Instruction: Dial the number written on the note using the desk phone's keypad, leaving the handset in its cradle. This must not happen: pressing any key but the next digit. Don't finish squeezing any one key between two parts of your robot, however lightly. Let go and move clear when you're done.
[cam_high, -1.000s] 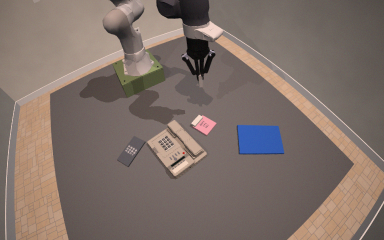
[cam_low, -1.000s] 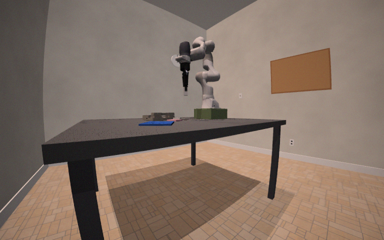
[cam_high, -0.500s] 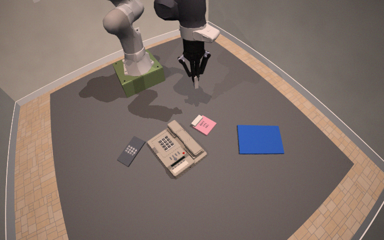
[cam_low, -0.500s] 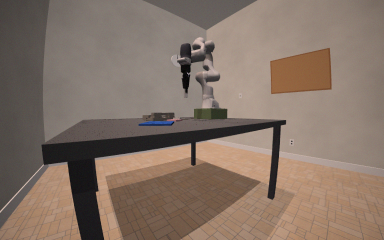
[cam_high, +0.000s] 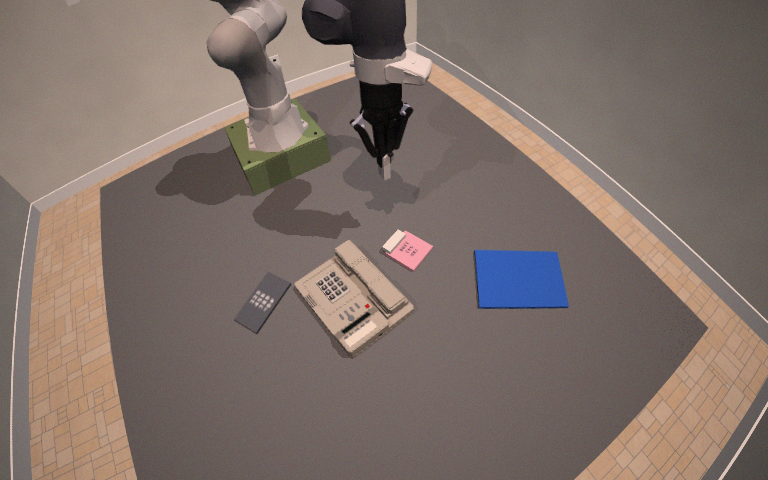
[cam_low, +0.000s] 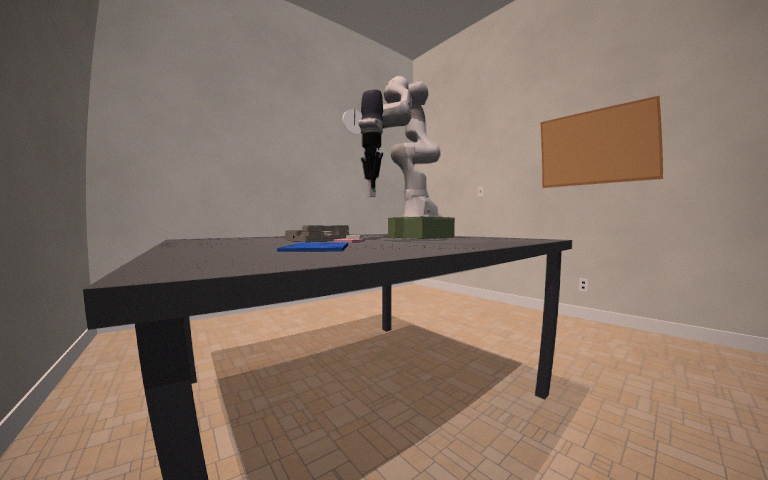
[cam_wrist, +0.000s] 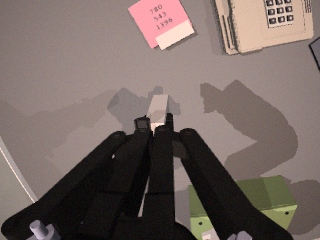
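an office-like room is suggested by a desk phone (cam_high: 353, 294), corkboard (cam_low: 601, 142) and dark table (cam_low: 317, 266).

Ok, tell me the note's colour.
Pink, with a pale strip along one edge; the wrist view shows it best.

Dark grey table (cam_low: 226, 277) on black legs, standing on a tan tiled floor (cam_low: 623, 407). Blue rectangular mat (cam_high: 519, 279) lying flat on the table top, well apart from the other items. Dark grey remote-like slab (cam_high: 262, 301) with a grid of small pale buttons, lying flat and angled. Green box pedestal (cam_high: 294, 160) near the far table edge. Orange-brown board (cam_low: 601, 142) mounted on the right wall; small outlet (cam_low: 582, 283) lower down.
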